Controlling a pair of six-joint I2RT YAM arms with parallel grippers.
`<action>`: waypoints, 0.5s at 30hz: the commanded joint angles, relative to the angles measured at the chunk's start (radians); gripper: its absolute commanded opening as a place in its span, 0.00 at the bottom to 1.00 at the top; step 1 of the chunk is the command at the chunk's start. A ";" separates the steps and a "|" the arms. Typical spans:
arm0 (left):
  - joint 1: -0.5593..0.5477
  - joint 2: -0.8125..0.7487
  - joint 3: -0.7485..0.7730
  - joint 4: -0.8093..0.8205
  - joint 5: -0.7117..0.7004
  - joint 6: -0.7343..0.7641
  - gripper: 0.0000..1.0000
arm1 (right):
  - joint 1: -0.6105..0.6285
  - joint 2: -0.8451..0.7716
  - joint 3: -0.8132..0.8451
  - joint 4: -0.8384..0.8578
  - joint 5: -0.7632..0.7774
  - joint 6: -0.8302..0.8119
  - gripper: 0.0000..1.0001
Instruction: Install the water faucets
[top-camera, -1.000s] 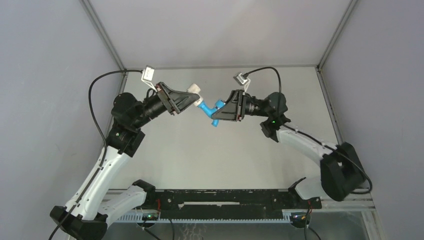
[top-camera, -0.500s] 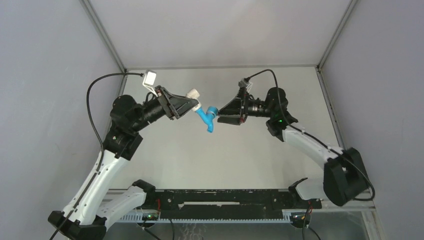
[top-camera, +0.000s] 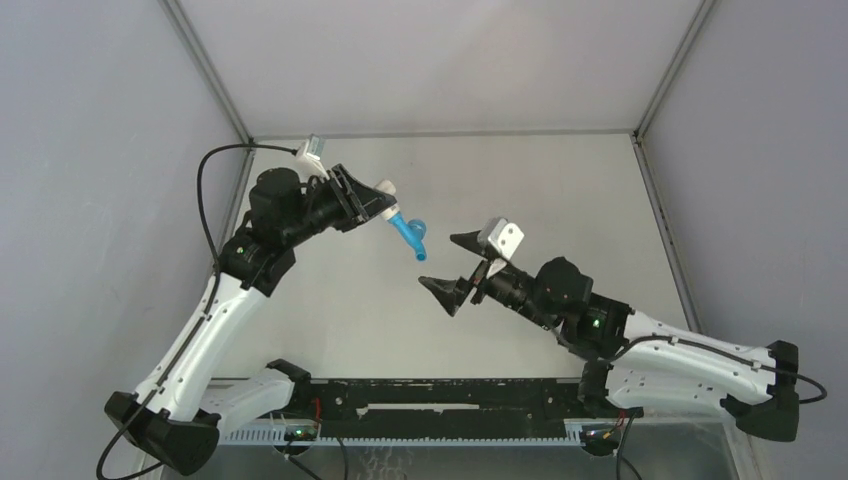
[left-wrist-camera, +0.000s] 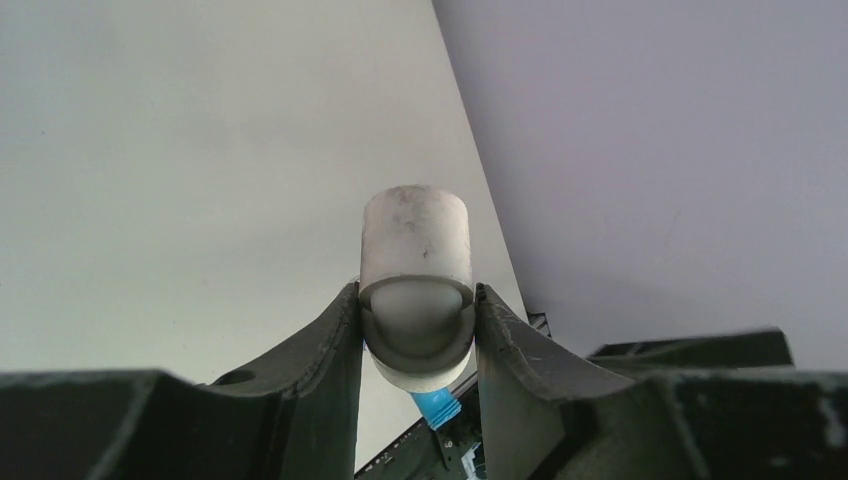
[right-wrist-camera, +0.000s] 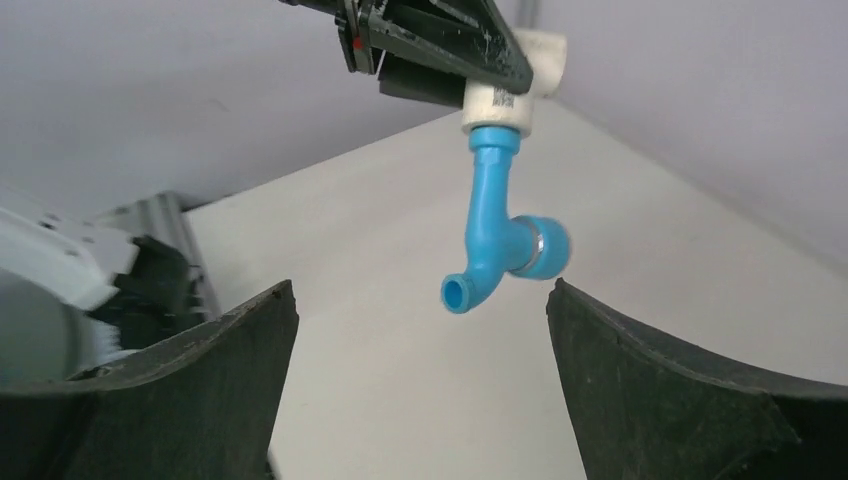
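Over the table (top-camera: 330, 300), right arm (top-camera: 690, 358) outstretched, fingers (top-camera: 438, 291) wide.

Plain grey walls (top-camera: 80, 150) enclose a pale, evenly lit tabletop (top-camera: 340, 300) framed by metal corner posts (top-camera: 207, 70).

White arms (top-camera: 195, 345), black fingers (top-camera: 441, 291), cables (top-camera: 199, 198)

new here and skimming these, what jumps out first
A bright blue tap hangs mid-air above the table, joined to a white fitting pinched by the left gripper. Just below-right in the top view, the right gripper gapes wide open, empty, facing the tap.
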 joint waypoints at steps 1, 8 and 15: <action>0.000 0.013 0.079 0.023 -0.042 -0.063 0.00 | 0.112 0.014 -0.066 0.240 0.329 -0.508 1.00; 0.000 0.017 0.088 0.024 -0.049 -0.073 0.00 | 0.211 0.240 -0.066 0.477 0.509 -0.728 1.00; 0.000 0.009 0.086 0.022 -0.044 -0.073 0.00 | 0.174 0.365 -0.027 0.551 0.519 -0.631 0.88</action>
